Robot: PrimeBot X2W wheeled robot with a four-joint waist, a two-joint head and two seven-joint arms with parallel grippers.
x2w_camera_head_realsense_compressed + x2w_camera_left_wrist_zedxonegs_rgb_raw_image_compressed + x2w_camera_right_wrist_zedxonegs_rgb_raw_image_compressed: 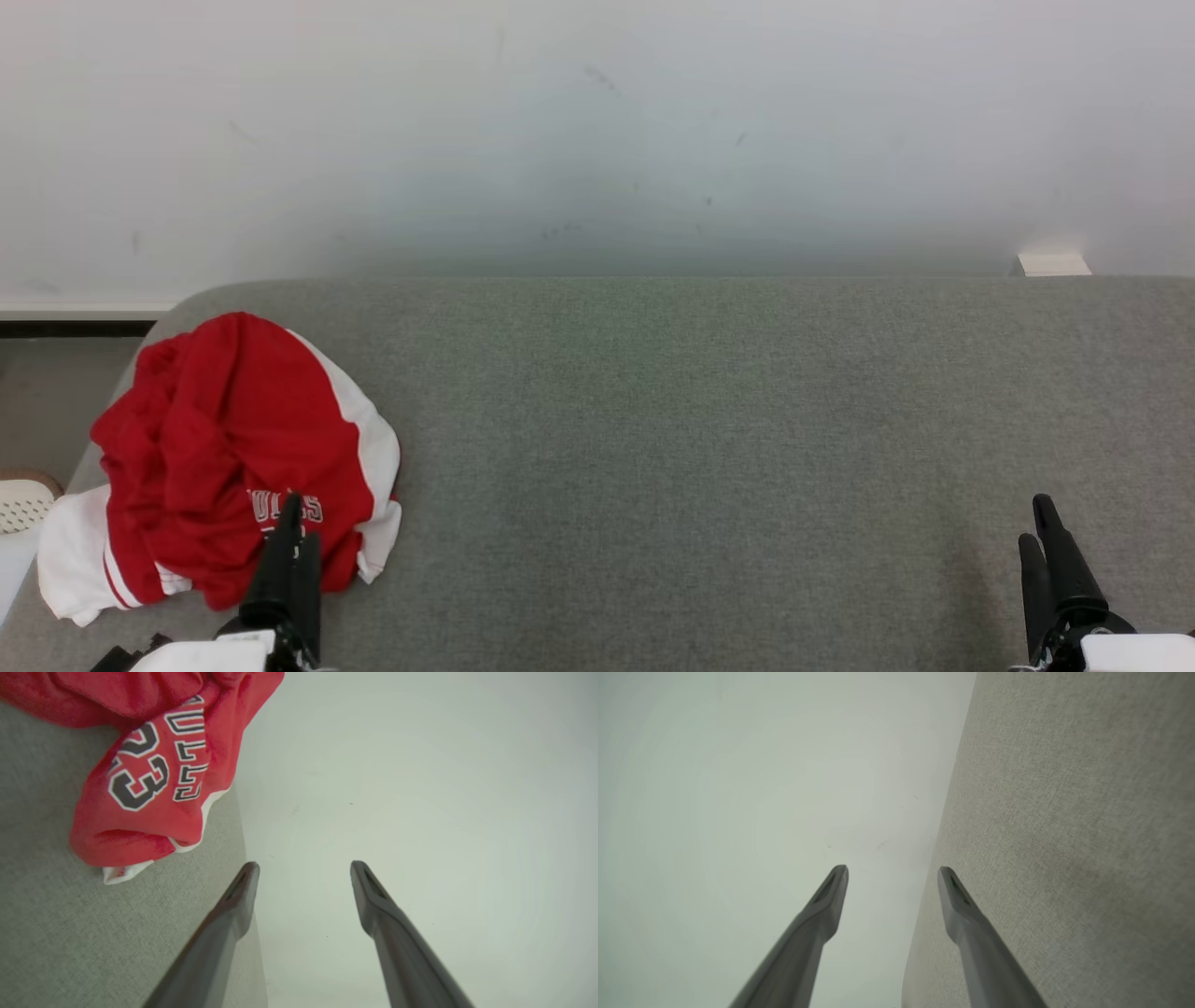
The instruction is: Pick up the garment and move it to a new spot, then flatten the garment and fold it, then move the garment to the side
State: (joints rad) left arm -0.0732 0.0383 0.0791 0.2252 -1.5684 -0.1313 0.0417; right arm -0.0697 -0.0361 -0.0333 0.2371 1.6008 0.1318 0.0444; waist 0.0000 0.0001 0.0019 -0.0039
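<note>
A crumpled red and white garment (233, 457) with dark lettering lies in a heap on the grey table's (709, 448) left end. In the left wrist view the garment (154, 770) shows its number print at the upper left. My left gripper (291, 518) hovers at the lower left, its tips over the garment's near edge; its fingers (243, 891) stand apart with nothing between them. My right gripper (1038, 523) is at the lower right over bare table, far from the garment. In the right wrist view its fingers (831, 896) stand open and empty.
A pale wall (597, 131) rises behind the table's far edge. A small white block (1053, 264) sits at the far right edge. Off the left end, a white perforated basket (23, 504) stands on the floor.
</note>
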